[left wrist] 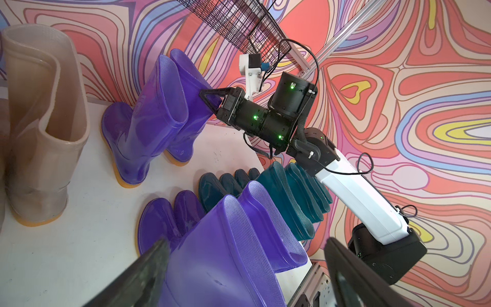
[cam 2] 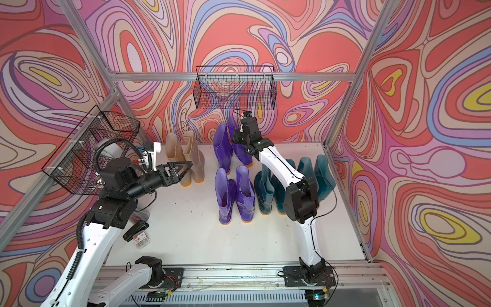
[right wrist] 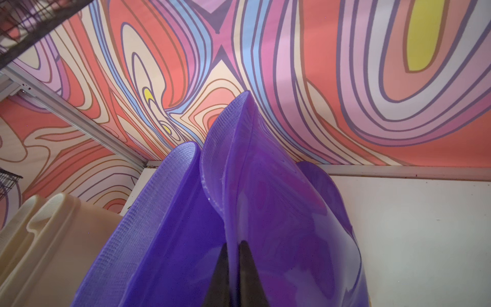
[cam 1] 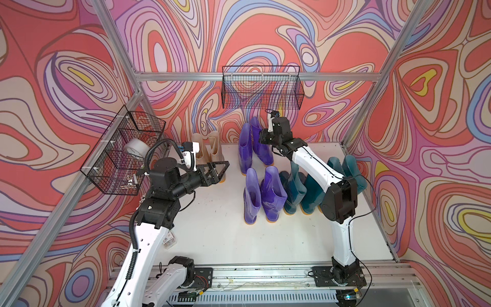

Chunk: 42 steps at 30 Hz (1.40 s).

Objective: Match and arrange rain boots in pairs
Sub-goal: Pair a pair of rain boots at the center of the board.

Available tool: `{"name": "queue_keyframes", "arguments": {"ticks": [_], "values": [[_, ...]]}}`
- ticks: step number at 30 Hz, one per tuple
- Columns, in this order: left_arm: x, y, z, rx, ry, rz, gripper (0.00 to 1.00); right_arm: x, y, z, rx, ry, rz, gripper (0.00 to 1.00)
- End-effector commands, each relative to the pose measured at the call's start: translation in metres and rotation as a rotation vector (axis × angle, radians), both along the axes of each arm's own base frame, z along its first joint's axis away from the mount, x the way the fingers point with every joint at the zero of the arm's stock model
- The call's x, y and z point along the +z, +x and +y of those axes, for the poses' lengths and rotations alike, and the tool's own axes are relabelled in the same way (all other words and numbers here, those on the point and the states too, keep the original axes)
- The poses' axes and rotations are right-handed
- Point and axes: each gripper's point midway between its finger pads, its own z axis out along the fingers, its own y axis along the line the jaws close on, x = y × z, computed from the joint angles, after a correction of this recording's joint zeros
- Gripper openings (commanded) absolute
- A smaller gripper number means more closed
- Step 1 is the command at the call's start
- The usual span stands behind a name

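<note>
Two beige rain boots (cam 1: 212, 148) stand side by side at the back left. Two purple boots stand at the back middle, and my right gripper (cam 1: 262, 139) is shut on the shaft wall of the rear one (cam 1: 267, 158). In the right wrist view its fingertips (right wrist: 224, 255) pinch that purple wall. Another purple pair (cam 1: 263, 196) stands nearer the front, with several dark teal boots (cam 1: 295, 191) in a row to its right, partly hidden by the right arm. My left gripper (cam 1: 220, 172) hangs open beside the beige boots, holding nothing.
A wire basket (cam 1: 261, 87) hangs on the back wall just above the right wrist. A second wire basket (cam 1: 125, 151) on the left wall holds a tape roll (cam 1: 136, 150). A black stapler and a small box (cam 2: 138, 234) lie by the left arm.
</note>
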Motion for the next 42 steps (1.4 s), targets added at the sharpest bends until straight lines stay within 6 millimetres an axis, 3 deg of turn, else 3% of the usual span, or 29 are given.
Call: {"name": "queue_keyframes", "arguments": {"ticks": [1,8,15,22,26,33,42], "values": [[-0.004,-0.002,0.001,0.002,0.014,0.003,0.93,0.022,0.004,0.007,-0.02,0.094,-0.03,0.0],[-0.001,-0.001,0.0,-0.002,0.004,-0.006,0.93,0.027,-0.005,0.009,-0.081,0.194,0.008,0.0],[0.001,-0.004,0.0,-0.004,0.01,-0.011,0.93,0.023,-0.01,0.002,-0.157,0.174,0.035,0.0],[0.0,-0.002,-0.001,-0.009,0.001,-0.006,0.93,0.035,-0.022,0.008,-0.149,0.148,0.01,0.0],[0.0,-0.004,-0.001,-0.01,0.002,-0.01,0.93,0.018,-0.028,0.006,-0.155,0.119,0.052,0.0],[-0.008,0.002,-0.003,-0.013,-0.013,0.011,0.93,0.022,-0.048,0.004,-0.169,0.119,0.005,0.0],[-0.011,0.002,-0.003,-0.012,-0.022,0.015,0.93,0.016,-0.048,0.013,-0.134,0.131,0.032,0.0]]}}
